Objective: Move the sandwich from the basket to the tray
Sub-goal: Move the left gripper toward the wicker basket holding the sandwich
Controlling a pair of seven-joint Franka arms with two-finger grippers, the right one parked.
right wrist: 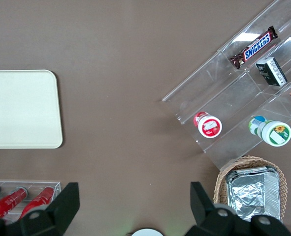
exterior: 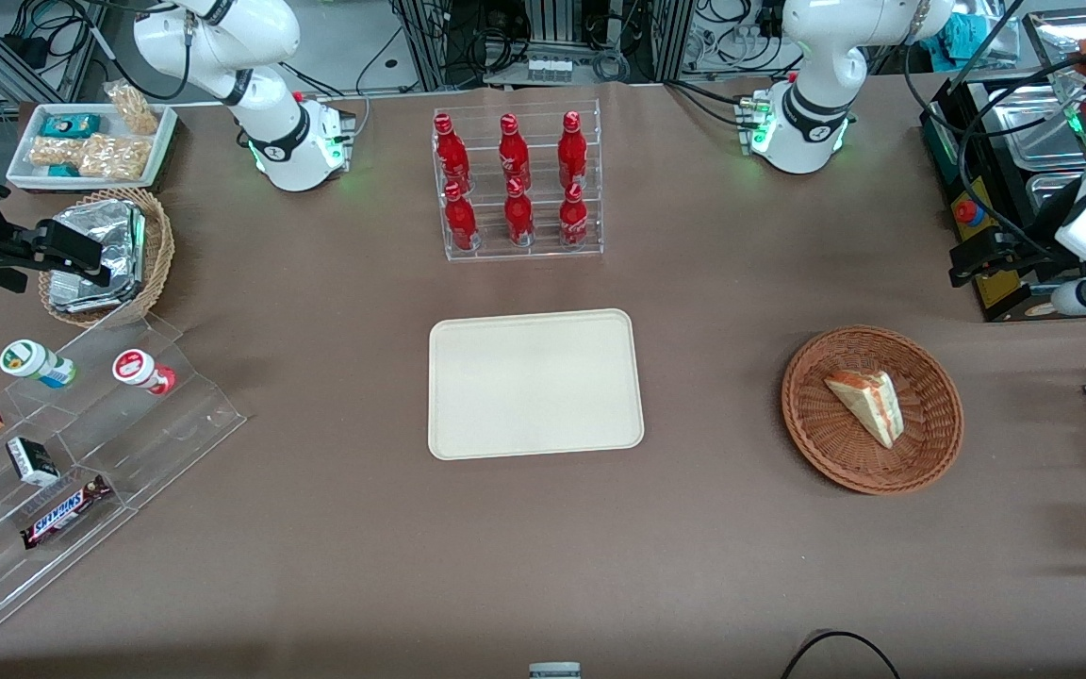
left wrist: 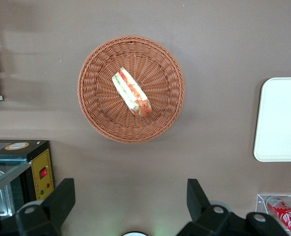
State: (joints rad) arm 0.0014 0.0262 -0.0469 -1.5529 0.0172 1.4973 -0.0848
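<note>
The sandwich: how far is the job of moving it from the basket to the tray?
Nothing looks done yet. The sandwich lies in the basket, and the tray holds nothing. In hand: the gripper is open, apart from the basket and holding nothing, with the sandwich in its wrist view. Left: reach down, grasp the sandwich, carry it to the tray and release it.

We are seeing the sandwich (exterior: 868,404), a pale triangular wedge with red-orange and green layers, lying on its side in the round reddish-brown wicker basket (exterior: 812,429). The cream rectangular tray (exterior: 534,384) is lying flat, well apart, toward the parked arm's end.
</note>
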